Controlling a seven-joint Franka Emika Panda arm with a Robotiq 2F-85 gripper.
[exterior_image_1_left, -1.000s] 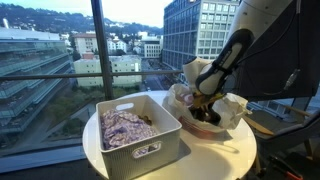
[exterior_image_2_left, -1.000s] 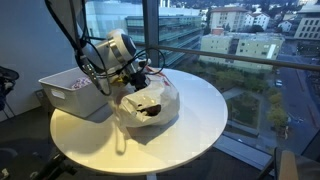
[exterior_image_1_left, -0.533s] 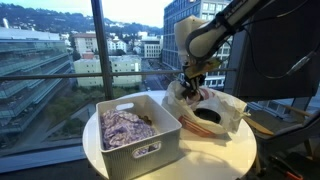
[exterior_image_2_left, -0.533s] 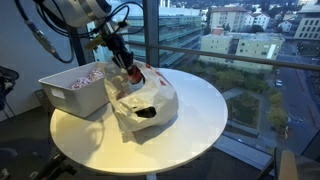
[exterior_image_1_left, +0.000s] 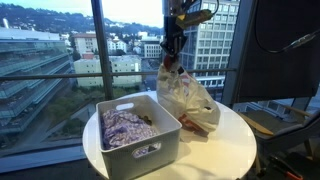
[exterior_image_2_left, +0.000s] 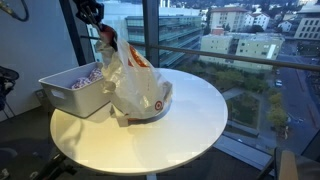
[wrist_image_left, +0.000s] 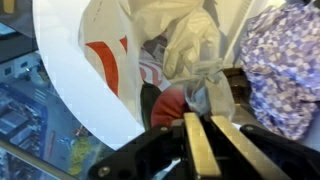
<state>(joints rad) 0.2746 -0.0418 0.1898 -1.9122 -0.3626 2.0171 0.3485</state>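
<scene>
Plastic bag (exterior_image_1_left: 183, 95) hangs at six o'clock beneath my gripper (exterior_image_1_left: 172, 52), whose jaws are pinching a red and dark item coming out of it.

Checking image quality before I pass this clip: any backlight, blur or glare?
In both exterior views the bright window backlights the scene, leaving the gripper a dark shape above the bag; in the wrist view the fingers look soft and the bag glares white.

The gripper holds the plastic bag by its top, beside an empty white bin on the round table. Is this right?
No: the white bin is not empty; both exterior views show patterned cloth in it. The gripper holds a red and dark item, with the plastic bag pulled up along with it.
</scene>
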